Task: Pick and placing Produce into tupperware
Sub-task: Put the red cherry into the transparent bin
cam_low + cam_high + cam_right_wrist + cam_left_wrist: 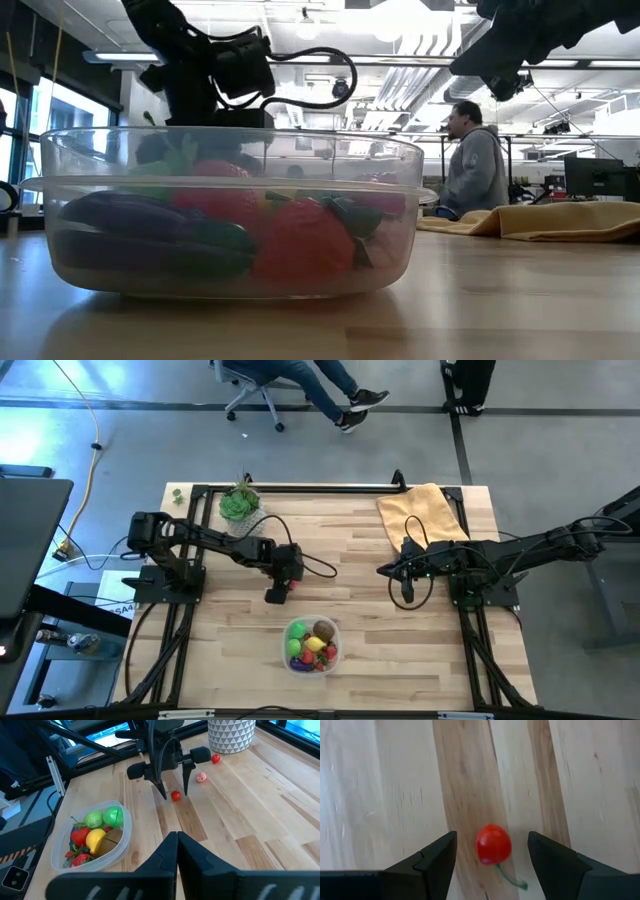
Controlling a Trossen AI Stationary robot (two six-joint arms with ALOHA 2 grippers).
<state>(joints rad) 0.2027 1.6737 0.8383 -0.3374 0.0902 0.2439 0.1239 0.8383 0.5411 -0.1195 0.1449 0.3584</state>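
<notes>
A small red cherry (493, 845) with a green stem lies on the wooden table. My left gripper (492, 840) points down over it and is open, one finger on either side of the cherry, touching nothing; the right wrist view shows it (175, 787) over the same cherry (175, 795). The clear tupperware (312, 645) stands near the table's front edge, filled with produce: red berries, a yellow lemon, green pieces, a brown kiwi. My right gripper (176, 837) is shut with nothing in it and waits above the table at the right (405, 595).
A pink piece (201, 777) and another red piece (215, 758) lie beyond the cherry, near the white plant pot (230, 735). A yellow cloth (425, 510) lies at the far right. A black frame (320, 488) runs along the far edge. A person sits beyond the table (475, 160).
</notes>
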